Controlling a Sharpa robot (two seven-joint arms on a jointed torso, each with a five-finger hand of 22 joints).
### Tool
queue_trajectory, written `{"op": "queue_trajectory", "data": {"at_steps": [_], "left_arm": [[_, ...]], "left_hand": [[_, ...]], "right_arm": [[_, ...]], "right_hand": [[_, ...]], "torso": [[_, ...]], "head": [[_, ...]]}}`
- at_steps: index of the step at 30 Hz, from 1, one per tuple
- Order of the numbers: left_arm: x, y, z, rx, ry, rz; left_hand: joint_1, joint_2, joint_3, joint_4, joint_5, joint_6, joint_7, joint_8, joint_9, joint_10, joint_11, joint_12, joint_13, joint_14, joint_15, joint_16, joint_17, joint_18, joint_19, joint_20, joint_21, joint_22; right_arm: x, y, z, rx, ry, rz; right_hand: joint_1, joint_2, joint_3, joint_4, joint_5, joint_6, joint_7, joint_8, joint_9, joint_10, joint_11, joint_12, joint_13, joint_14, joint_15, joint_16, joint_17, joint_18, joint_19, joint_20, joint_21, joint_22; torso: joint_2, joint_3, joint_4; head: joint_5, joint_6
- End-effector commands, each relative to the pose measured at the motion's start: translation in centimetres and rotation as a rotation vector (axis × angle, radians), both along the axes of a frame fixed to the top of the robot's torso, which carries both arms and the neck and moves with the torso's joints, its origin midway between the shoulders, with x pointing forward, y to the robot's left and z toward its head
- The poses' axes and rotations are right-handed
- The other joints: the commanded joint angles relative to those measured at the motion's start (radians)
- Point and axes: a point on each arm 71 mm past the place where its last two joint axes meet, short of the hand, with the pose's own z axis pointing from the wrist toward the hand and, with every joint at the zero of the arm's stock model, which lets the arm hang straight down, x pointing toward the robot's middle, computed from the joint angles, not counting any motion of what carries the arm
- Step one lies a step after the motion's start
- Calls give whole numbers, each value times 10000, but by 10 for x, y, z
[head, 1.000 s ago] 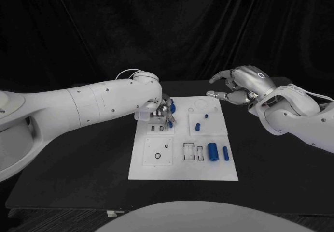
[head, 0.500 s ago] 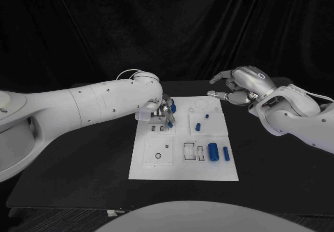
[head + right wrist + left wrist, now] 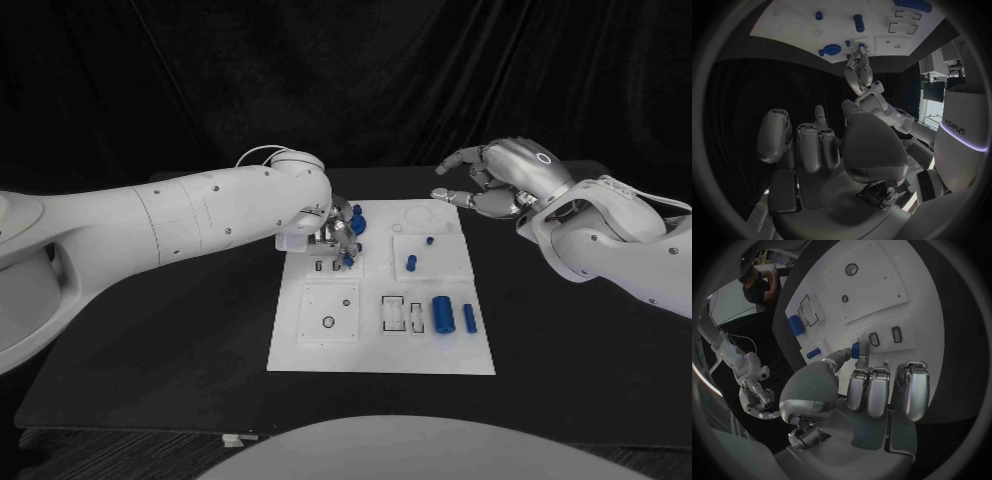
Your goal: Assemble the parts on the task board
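Meanwhile task board (image 3: 378, 360) carries blue parts (image 3: 441, 312); left hand (image 3: 338, 237) pinches one.

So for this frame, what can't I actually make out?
- Head view: the left hand sits over the task board, largely hidden by its own arm; its hold on the small blue part cannot be judged there.
- Left wrist view: the fingertips cover most of that blue part; whether it is seated in a slot cannot be told.
- Right wrist view: the right hand holds nothing; the board's markings are too small to make out.
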Motion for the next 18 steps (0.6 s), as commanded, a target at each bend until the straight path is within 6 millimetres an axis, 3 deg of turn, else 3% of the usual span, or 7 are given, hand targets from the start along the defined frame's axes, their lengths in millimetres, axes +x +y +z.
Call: {"op": "queue_trajectory", "data": {"at_steps": [1, 9, 18], "left_arm": [[-2, 3, 1, -64, -208, 246], [-6, 15, 3, -264, -575, 681], [-6, 31, 5, -358, -816, 1104]], "left_hand": [[-136, -30, 649, -478, 161, 159, -34, -14, 118, 1041, -109, 35, 2633, 1057, -108, 26, 2635, -58, 81, -6, -36, 1410], [-363, -167, 1094, -617, 461, 475, -126, -42, 297, 1041, -215, 35, 2633, 1057, -210, 26, 2635, -78, 181, -103, -18, 1481], [-534, -216, 1241, -605, 228, 614, -170, -110, 370, 1041, -266, 35, 2633, 1057, -271, 26, 2635, -75, 195, -162, -45, 1468]], "right_arm": [[0, -2, -2, -52, 131, -208], [0, -2, -4, -117, 313, -303], [-1, -2, -10, -166, 623, -374]], "right_hand": [[85, 19, 11, -34, 65, 65, 10, 43, -15, 1059, 62, 36, 2632, 788, 68, -77, 1551, -13, -13, 54, -60, 1604], [125, 42, 22, -35, 90, 65, 13, 46, -23, 1059, 65, 36, 2632, 774, 72, -133, 1499, 6, -46, 58, -164, 1577], [194, 60, 28, -38, 153, 72, 17, 53, -37, 1059, 66, 36, 2632, 747, 76, -224, 1416, 32, -94, 66, -305, 1540]], "torso": [[-5, 1, 9], [-18, 3, 7], [-27, 14, 16]], "head": [[29, -1], [90, -1], [161, -1]]}}
